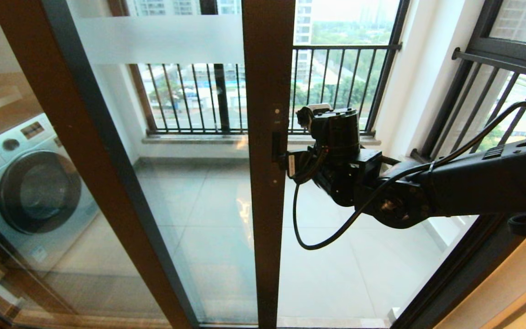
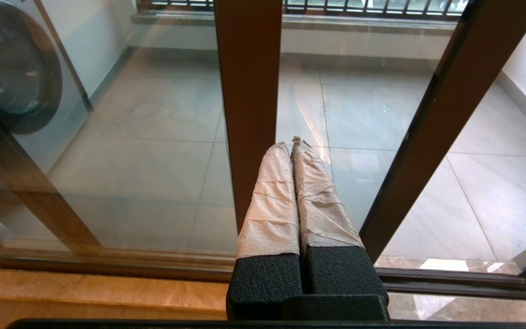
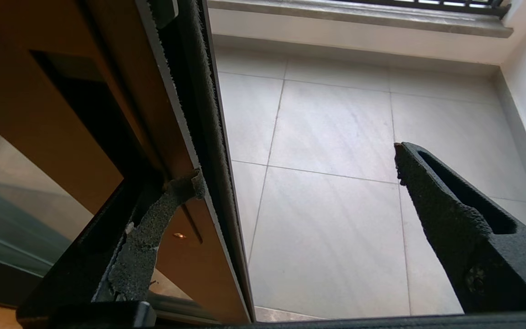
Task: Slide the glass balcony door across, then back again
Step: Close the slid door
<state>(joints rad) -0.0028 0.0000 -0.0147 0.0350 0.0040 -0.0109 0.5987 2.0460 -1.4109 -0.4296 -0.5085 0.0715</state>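
My head cam looked forward and down from high up, close on the dark brown stile of the glass balcony door (image 1: 267, 183), tiled balcony floor (image 1: 336, 274) and black railing (image 1: 336, 82) beyond. Left wrist cam sat low, behind my tape-wrapped left gripper (image 2: 292, 146), facing the same stile (image 2: 249, 114) and floor (image 2: 153, 137) from a short way back. Right wrist cam was tight against the stile's edge (image 3: 185, 137), looking down past my right gripper (image 3: 295, 164) to the floor (image 3: 336, 205). All three shared stile and floor.
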